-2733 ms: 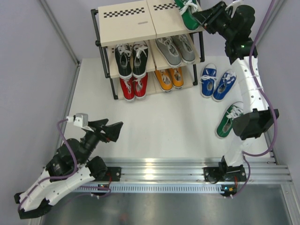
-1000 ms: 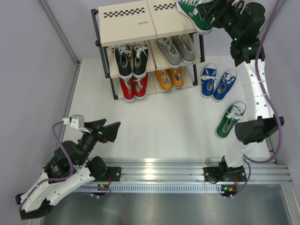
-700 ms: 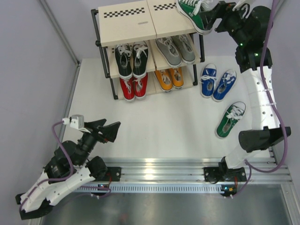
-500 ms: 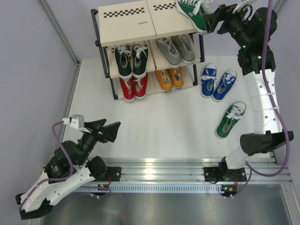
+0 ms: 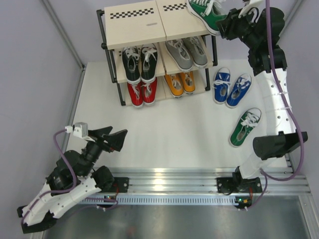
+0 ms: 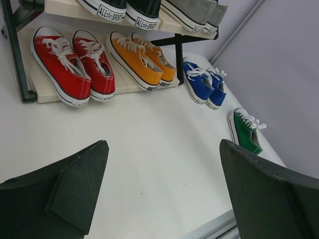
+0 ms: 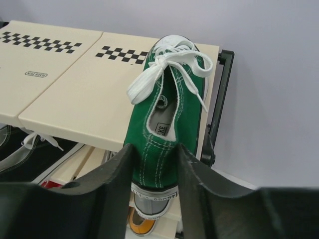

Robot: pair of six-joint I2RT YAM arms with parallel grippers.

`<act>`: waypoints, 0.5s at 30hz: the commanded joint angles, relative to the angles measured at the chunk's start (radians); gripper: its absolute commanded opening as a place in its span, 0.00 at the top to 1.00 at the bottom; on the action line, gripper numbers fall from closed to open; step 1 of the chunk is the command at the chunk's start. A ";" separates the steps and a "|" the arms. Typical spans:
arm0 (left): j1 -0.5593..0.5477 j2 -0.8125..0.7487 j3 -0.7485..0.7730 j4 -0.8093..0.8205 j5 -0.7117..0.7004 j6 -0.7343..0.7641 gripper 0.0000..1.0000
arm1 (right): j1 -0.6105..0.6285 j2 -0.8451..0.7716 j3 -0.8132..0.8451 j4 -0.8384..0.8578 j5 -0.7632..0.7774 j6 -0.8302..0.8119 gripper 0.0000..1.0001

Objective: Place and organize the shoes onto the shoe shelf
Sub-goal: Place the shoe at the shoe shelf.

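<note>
While the right claw [image 7: 155, 152] pinches the white-laced green sneaker's [image 7: 148, 134] heel, only its wrist view shows the heel label [image 7: 154, 195]; left claw [image 6: 163, 149] spread.

I see a green sneaker [image 7: 164, 124] with white laces on the top board of the shoe shelf [image 5: 134, 27], which is beige with black-and-white checkered strips and a black frame. Below it are a black pair [image 5: 148, 62] and a grey pair [image 5: 178, 54], then a red pair [image 5: 134, 93] and an orange pair [image 5: 174, 84], all white-laced and white-soled. My white table [image 5: 174, 130] carries a blue pair [image 5: 240, 91] and a second green sneaker [image 5: 244, 127]. The left gripper [image 6: 163, 145] and right gripper [image 7: 154, 149] are black.
</note>
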 commanded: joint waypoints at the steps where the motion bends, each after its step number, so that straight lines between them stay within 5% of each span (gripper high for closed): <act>1: 0.001 -0.010 -0.010 0.008 0.001 0.003 0.02 | 0.016 0.037 0.088 -0.010 -0.006 -0.013 0.67; 9: 0.001 -0.016 -0.010 0.007 0.000 0.006 0.02 | 0.099 0.092 0.164 0.011 0.068 0.022 0.84; 15: 0.001 -0.017 -0.010 0.008 0.003 0.008 0.02 | 0.139 0.115 0.168 0.030 0.148 0.016 0.85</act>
